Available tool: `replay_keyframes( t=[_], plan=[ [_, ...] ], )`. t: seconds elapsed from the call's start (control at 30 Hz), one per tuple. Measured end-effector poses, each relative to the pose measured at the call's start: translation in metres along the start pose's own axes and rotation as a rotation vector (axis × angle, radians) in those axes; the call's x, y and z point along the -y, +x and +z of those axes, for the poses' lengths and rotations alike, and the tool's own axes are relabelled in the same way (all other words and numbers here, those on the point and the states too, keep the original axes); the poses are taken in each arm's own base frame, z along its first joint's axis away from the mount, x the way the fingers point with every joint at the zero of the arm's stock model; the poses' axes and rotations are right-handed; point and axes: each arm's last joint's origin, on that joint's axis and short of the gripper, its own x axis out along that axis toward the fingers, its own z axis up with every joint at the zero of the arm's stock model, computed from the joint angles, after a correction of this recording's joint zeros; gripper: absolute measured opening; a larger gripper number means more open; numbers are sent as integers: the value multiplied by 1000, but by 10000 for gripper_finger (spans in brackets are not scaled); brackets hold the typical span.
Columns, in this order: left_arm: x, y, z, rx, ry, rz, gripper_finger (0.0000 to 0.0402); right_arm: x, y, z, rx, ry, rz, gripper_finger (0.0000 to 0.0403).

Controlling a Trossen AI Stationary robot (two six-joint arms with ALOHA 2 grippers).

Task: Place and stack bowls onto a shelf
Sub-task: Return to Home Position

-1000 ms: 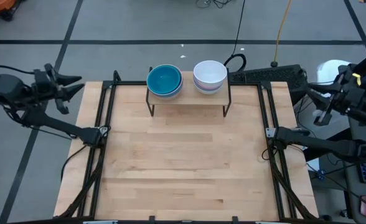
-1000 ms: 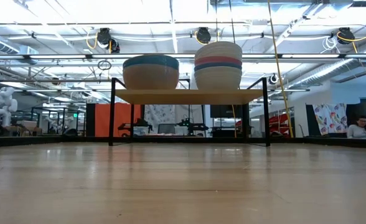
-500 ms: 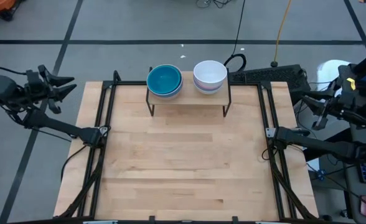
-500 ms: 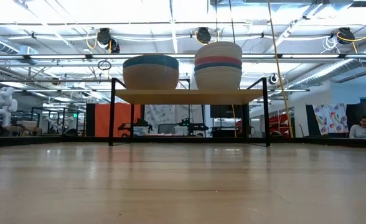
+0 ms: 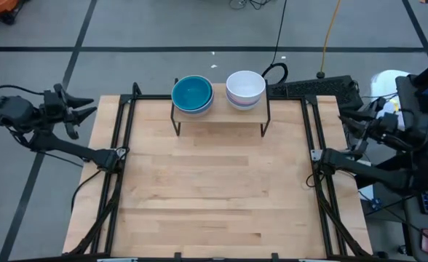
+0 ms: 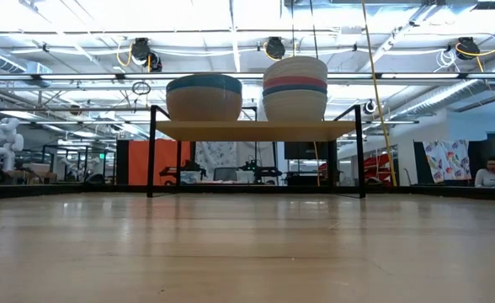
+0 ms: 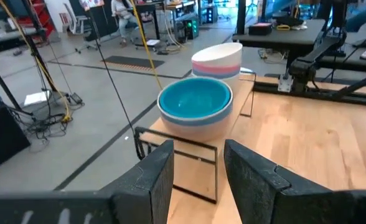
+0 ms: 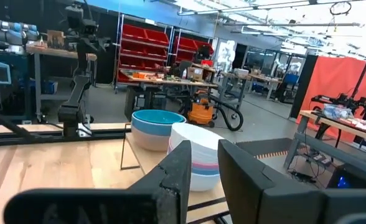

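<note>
High view alone showed both arms. Left gripper [image 5: 85, 109] hung beyond table [image 5: 214, 189] edge, well left of shelf [image 5: 219, 116]; left wrist view showed fingers [image 7: 158, 171] partly open, empty. On shelf: teal-topped stack [image 5: 192, 94] at left end, white-topped stack [image 5: 245, 89] at right end, just beside, apart. Low and both wrist views showed layers: left stack shorter, teal rim over pale bowl; right stack taller, pink and blue bands. Right gripper [image 5: 349, 131] well right of shelf; right wrist view showed narrow gap, nothing held.
</note>
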Motion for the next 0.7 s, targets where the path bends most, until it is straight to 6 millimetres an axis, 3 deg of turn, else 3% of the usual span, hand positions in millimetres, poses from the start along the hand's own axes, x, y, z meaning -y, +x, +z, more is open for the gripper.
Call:
replay_keyframes(
  t=[0.37, 0.7],
  plan=[
    [-1, 6, -61, 181, -112, -16, 147, -6, 32, -27, 53, 37, -8, 72],
    [27, 40, -58, 251, 6, -13, 147, -14, 78, -55, 167, 29, 7, 72]
  ],
)
